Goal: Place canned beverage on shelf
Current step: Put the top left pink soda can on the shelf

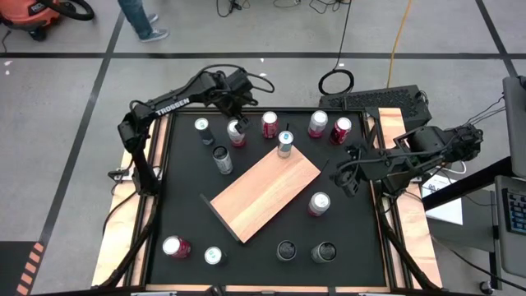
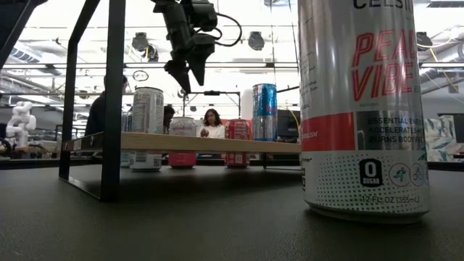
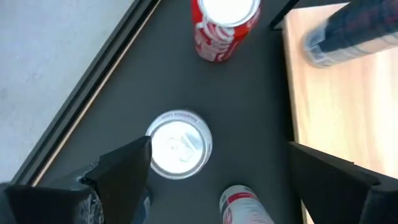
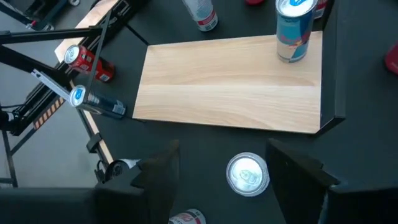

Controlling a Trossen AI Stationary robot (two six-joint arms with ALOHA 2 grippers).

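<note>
Standing on the shelf (image 1: 265, 191) — one can (image 1: 285, 144); both grippers open — left gripper (image 1: 236, 125), right gripper (image 1: 343, 171).

Grey floor (image 1: 66, 99) with black lines, orange cable (image 1: 400, 33), ceiling lamps (image 2: 255, 40).

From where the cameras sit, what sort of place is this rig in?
Probably a robotics lab or workshop: bare grey floor marked with black tape lines, an orange shop vacuum, and people seated at desks under open ceiling lights.
</note>
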